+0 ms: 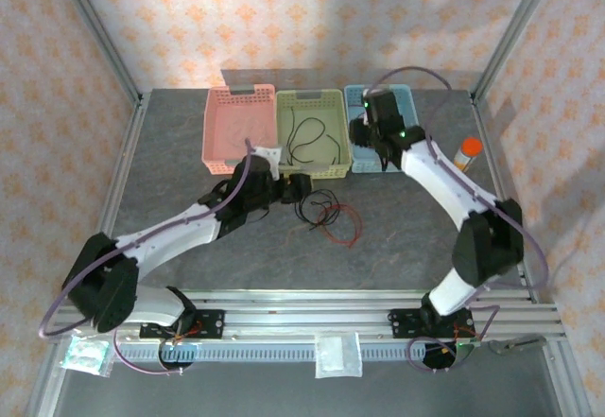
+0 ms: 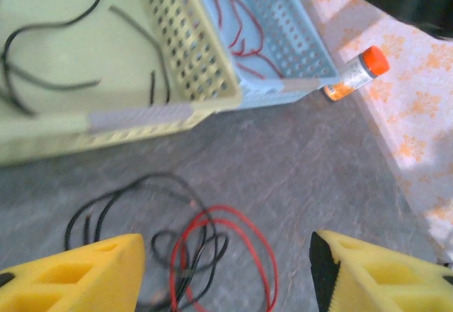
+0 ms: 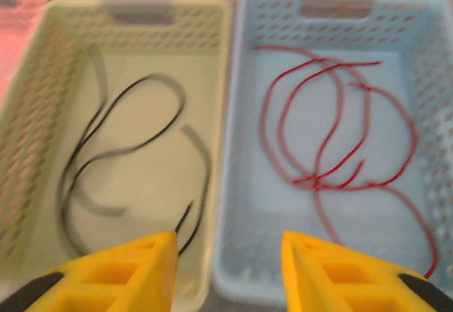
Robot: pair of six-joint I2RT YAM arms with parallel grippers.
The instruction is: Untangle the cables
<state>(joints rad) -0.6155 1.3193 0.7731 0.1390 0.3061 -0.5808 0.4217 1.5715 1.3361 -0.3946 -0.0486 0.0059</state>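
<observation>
Cables: black+red tangle [image 2: 195, 252] on tabletop [image 1: 397, 237], just in front of green basket [image 1: 314, 95]. L gripper [image 2: 226, 245] well above the table, near the tangle, fingers apart, not gripping anything. More black cables [image 3: 127, 163] lie loose in green basket, red cables [image 3: 340, 149] in blue basket [image 3: 425, 57]. R gripper [image 3: 228, 245] above those two baskets, fingers apart too. Pink basket [image 1: 236, 129] at left end of row. Orange-cap bottle [image 1: 466, 152] on table, right of blue basket.
</observation>
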